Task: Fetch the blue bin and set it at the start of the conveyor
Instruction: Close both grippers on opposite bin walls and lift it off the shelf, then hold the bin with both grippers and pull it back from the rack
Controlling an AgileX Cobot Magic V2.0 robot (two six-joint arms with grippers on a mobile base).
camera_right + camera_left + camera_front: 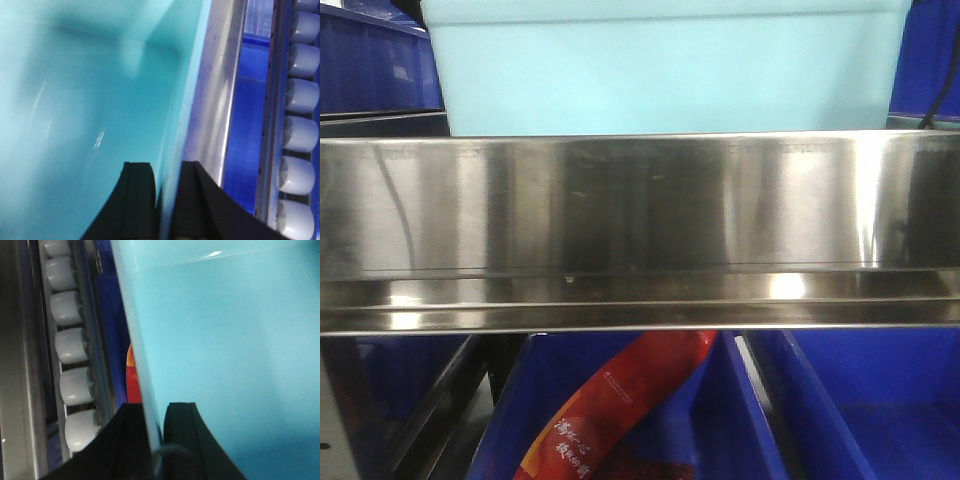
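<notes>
Rail [640,210]: a shiny steel band is seen across the whole front view, nearest the camera.
Bin [660,70]: the aqua tub is set just behind and above the rail, at the middle, flanked left and right by dark bins [880,410]; more of these are seen below the rail.
Rollers [71,345]: a row of pale wheels is seen beside the bin in each wrist view.
Packet [620,410]: red with pale lettering, laid in a lower dark bin.
Left gripper [154,425]: clenched on the bin's wall, with one black finger on each side.
Right gripper [167,195]: clamped likewise on the bin's wall.
</notes>
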